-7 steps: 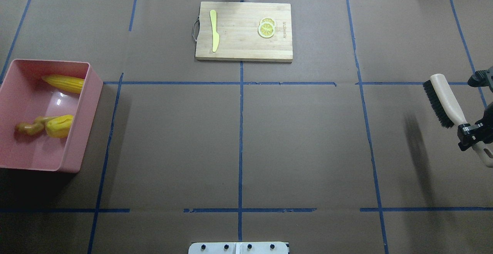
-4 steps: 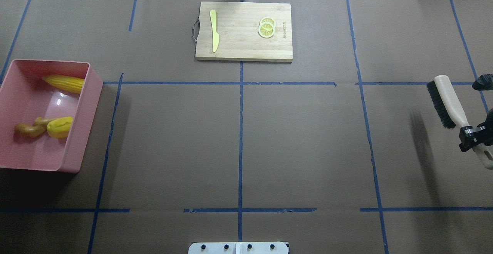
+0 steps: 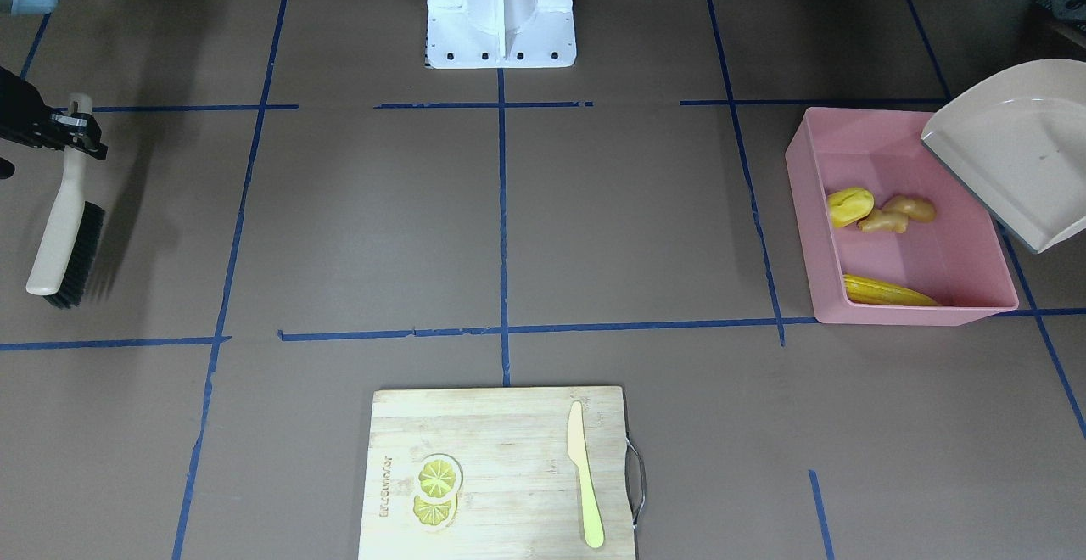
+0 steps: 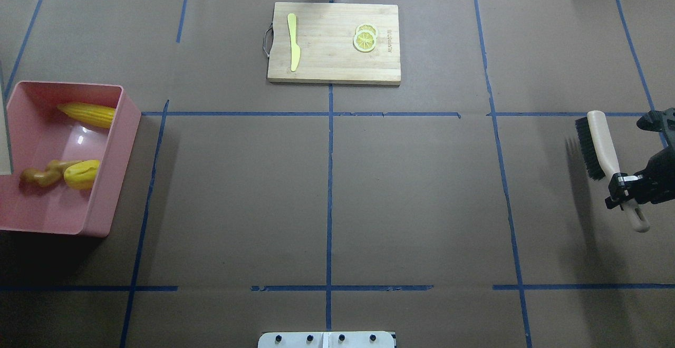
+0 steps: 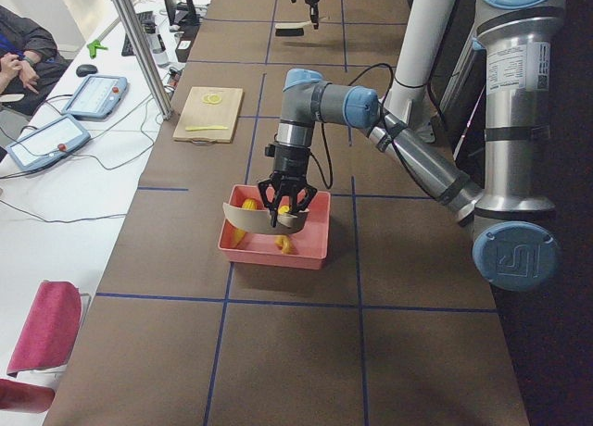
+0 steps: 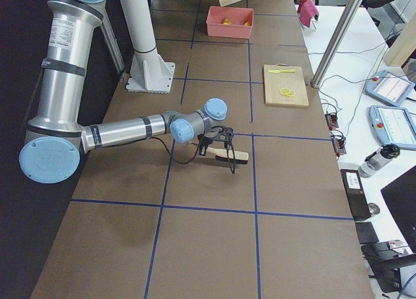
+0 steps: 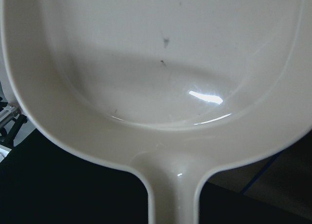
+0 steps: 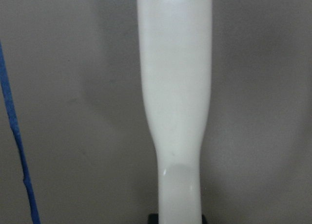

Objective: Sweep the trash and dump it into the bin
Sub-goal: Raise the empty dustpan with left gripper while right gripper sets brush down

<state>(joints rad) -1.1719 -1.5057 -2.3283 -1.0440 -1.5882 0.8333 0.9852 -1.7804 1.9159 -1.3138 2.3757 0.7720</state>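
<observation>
a: where has the trash got to?

b: all three pieces lie inside the bin (image 4: 115,174), the pink tub at the left edge of the table (image 4: 411,190). the corn cob (image 4: 87,114) lies by the bin's far wall. the potato-like lump (image 4: 82,174) and the ginger root (image 4: 39,175) touch each other on the floor nearer the middle, apart from the corn.

a: and the left arm?

b: the left gripper (image 5: 283,204) shows only in the side view, above the bin. the beige dustpan (image 3: 1010,144) hangs under it, tilted, over the bin's left side. the pan's handle runs out of the bottom of the left wrist view, but no finger shows there, so i cannot tell how the jaws stand.

a: the right one?

b: the right gripper (image 4: 622,192) is at the table's right edge, well apart from the bin. its jaws are clamped across the pale handle of the brush (image 4: 598,145). the brush head points to the far side and the black bristles face left. it sits low over the table, and i cannot tell whether the bristles touch it.

a: anything else out there?

b: a wooden cutting board (image 4: 333,42) lies at the far middle. a yellow-green knife (image 4: 293,42) lies on its left part, and two overlapping lemon slices (image 4: 365,38) on its right.
</observation>
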